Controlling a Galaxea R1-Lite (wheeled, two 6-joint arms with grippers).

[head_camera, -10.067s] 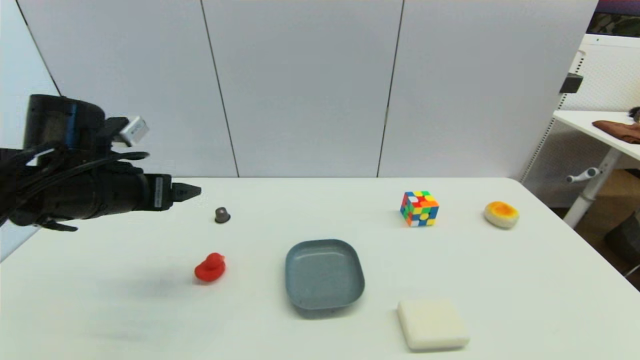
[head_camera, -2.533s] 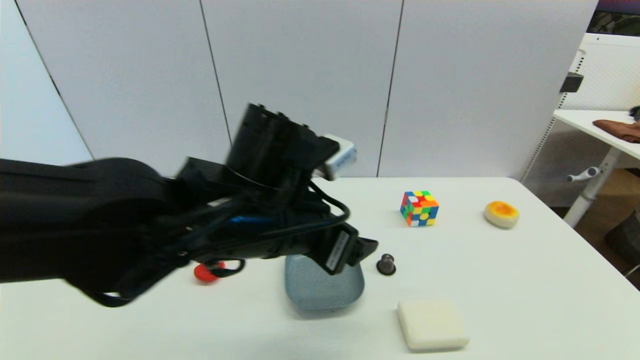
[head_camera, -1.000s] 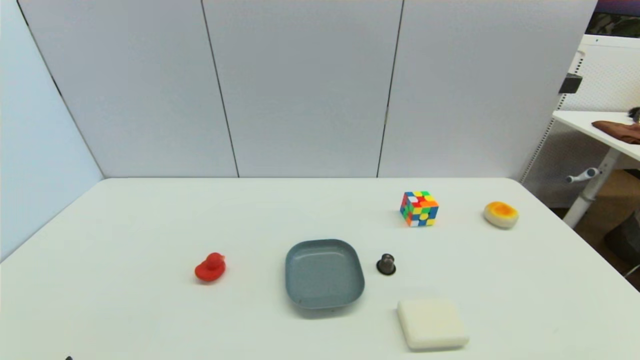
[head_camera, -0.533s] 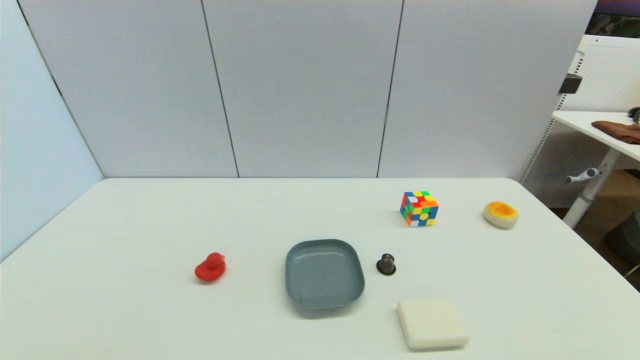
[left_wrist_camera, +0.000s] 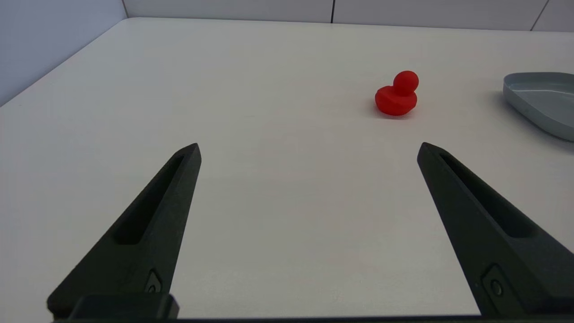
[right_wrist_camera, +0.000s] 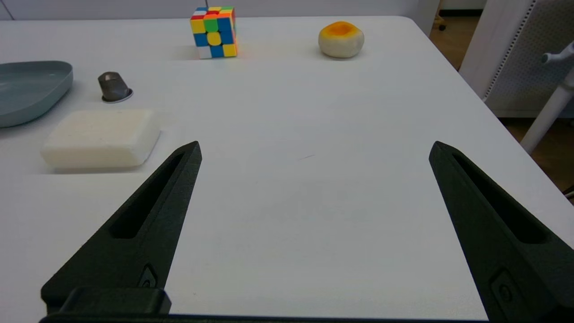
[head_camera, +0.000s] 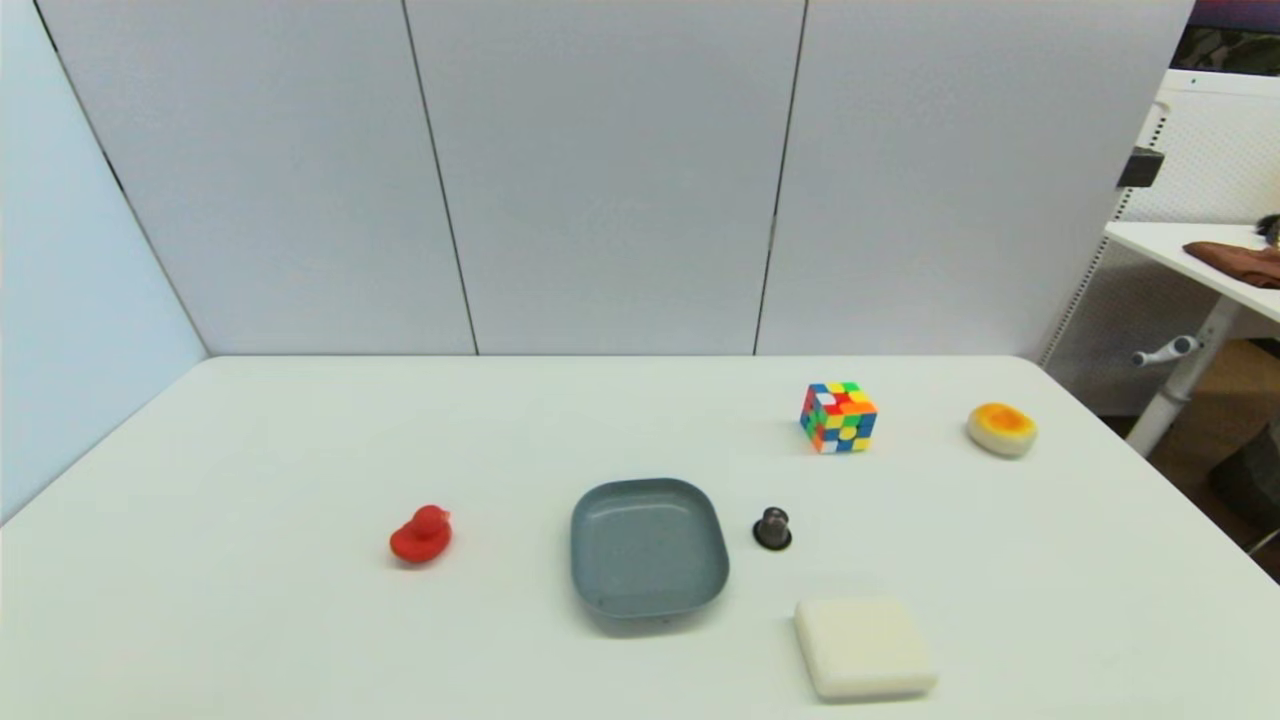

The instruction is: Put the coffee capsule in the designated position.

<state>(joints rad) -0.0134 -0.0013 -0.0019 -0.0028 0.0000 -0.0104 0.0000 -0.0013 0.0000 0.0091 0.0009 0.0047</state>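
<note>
Left gripper [left_wrist_camera: 307,150], right gripper [right_wrist_camera: 314,150]: parked low, fingers spread wide.

Both arms parked, absent from the head view. Left gripper [left_wrist_camera: 309,150] low over the table [left_wrist_camera: 269,202], aimed toward 12 o'clock, fingers [left_wrist_camera: 148,224] spread wide, nothing between them. Right gripper [right_wrist_camera: 314,150] in matching pose, low and level, fingers [right_wrist_camera: 143,229] spread wide, nothing held.
</note>
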